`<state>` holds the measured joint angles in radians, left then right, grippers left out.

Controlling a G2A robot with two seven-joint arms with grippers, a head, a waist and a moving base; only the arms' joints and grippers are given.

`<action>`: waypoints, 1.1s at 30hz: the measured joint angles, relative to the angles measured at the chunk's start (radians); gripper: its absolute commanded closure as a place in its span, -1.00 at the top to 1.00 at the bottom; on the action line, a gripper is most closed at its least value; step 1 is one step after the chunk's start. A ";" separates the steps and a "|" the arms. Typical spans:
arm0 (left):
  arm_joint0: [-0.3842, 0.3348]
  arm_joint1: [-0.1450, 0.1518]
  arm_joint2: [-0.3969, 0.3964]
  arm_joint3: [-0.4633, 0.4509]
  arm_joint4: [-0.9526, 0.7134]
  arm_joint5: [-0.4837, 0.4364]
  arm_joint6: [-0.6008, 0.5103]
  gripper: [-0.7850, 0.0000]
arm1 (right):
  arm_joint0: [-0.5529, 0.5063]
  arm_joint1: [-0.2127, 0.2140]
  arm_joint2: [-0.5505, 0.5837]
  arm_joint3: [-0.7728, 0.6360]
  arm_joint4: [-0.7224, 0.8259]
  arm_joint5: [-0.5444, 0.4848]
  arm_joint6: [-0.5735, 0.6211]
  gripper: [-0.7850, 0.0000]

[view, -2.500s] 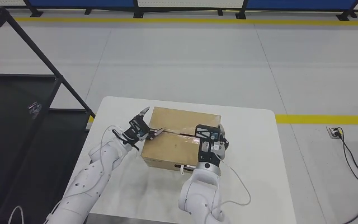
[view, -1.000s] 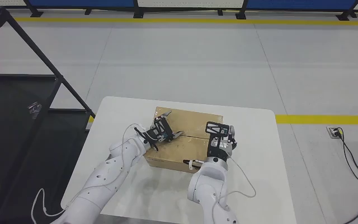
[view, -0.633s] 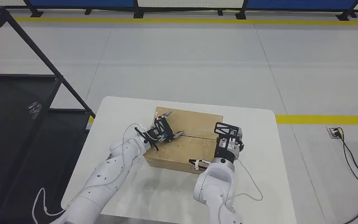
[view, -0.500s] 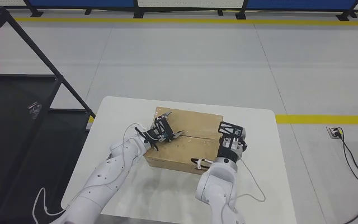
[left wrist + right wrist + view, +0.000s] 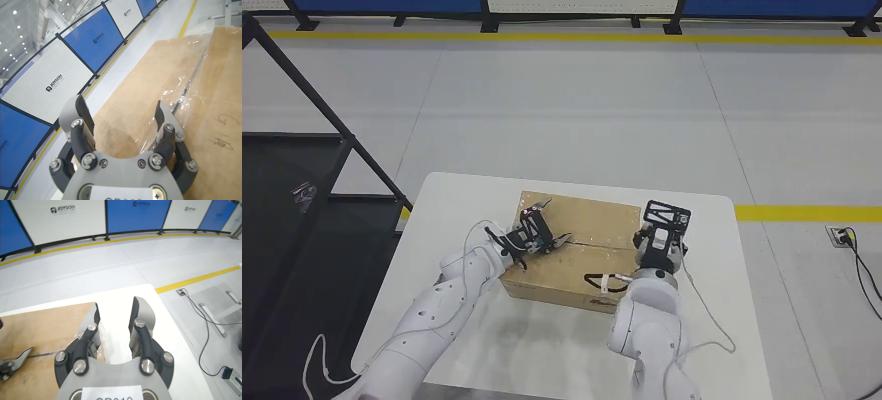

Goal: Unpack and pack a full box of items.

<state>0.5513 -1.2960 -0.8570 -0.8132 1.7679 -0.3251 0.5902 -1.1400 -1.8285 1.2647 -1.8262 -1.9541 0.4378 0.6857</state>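
— How is the left gripper (image 5: 122,115)?
— Released. Its fingers (image 5: 83,113) are spread wide with nothing between them. In the top view it hangs low over the lid of the box (image 5: 587,218), just left of the middle of the frame, facing right along the lid.
— Is it touching the box?
— I cannot tell. One finger sits right by the tape (image 5: 189,91), which is clear and wrinkled and runs along the seam (image 5: 592,243) between the two flaps. Whether the finger presses on it is not clear.
— And the right gripper (image 5: 115,311)?
— Also released, holding nothing. In the top view it is at the box's right end, a little right of centre frame. Seen from its own wrist, one finger stands in front of the box's edge and the other over bare table (image 5: 442,215).
— Where is the box?
— It is on the white table, in the lower middle of the top view. The flaps are shut and the taped seam runs left to right. The left gripper is over its left half and the right gripper is at its right end. One flap carries pen marks (image 5: 221,132).
— What lies around it?
— A yellow line (image 5: 802,212) crosses the floor at the right edge of the frame, and a socket (image 5: 840,236) with a cable sits just below it. A black frame (image 5: 322,130) slants through the upper left. Blue and white panels (image 5: 132,217) stand along the far side of the floor.
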 measured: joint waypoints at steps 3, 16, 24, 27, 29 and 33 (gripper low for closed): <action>0.002 -0.001 -0.002 -0.007 0.002 0.003 0.005 0.87 | 0.044 -0.001 0.028 -0.019 0.170 -0.155 0.154 1.00; 0.046 0.024 -0.074 -0.087 0.001 0.027 0.053 0.87 | 0.263 0.009 0.227 0.131 0.583 -0.297 0.429 1.00; 0.111 0.056 -0.162 -0.183 -0.005 0.035 0.065 0.87 | 0.283 0.025 0.277 0.203 0.781 -0.389 0.463 1.00; 0.142 0.071 -0.204 -0.214 -0.002 0.038 0.060 0.87 | 0.299 0.031 0.307 0.250 0.897 -0.440 0.447 1.00; 0.161 0.080 -0.230 -0.230 0.000 0.037 0.056 0.87 | 0.309 0.035 0.322 0.286 0.970 -0.474 0.443 1.00; 0.203 0.098 -0.285 -0.262 0.002 0.036 0.049 0.87 | 0.358 0.046 0.349 0.402 1.119 -0.530 0.470 1.00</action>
<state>0.7545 -1.1975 -1.1424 -1.0751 1.7703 -0.2886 0.6388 -0.7822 -1.7828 1.6137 -1.4239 -0.8353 -0.0924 1.1554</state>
